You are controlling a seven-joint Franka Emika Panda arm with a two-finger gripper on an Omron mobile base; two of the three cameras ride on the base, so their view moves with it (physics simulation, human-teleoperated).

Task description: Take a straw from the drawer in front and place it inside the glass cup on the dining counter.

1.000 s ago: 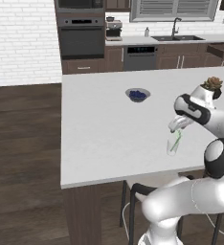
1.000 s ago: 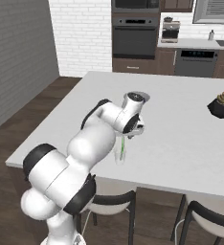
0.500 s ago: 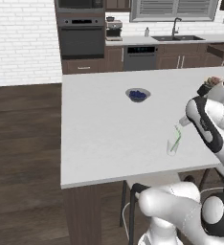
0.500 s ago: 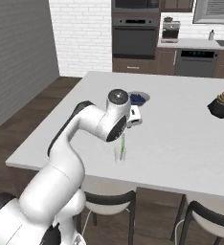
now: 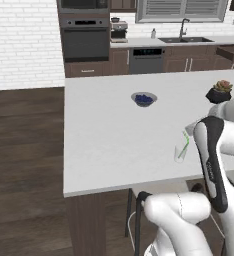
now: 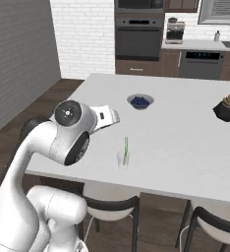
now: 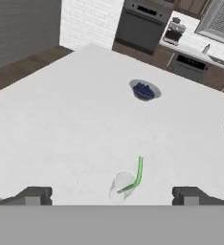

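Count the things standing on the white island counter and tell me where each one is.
3. The glass cup with the green straw in it stands near the front edge; the blue bowl mid-counter, farther back; the dark potted plant toward the right end.

Behind the built-in black oven (image 5: 85, 42), a white brick wall (image 5: 24, 45) rises; dark wood floor (image 5: 24, 150) spreads before it.

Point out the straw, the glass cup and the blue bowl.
straw (image 6: 125, 147): right base view, mid-shaft above the rim.
glass cup (image 6: 122, 161): right base view, side wall.
blue bowl (image 5: 144, 99): left base view, its centre.
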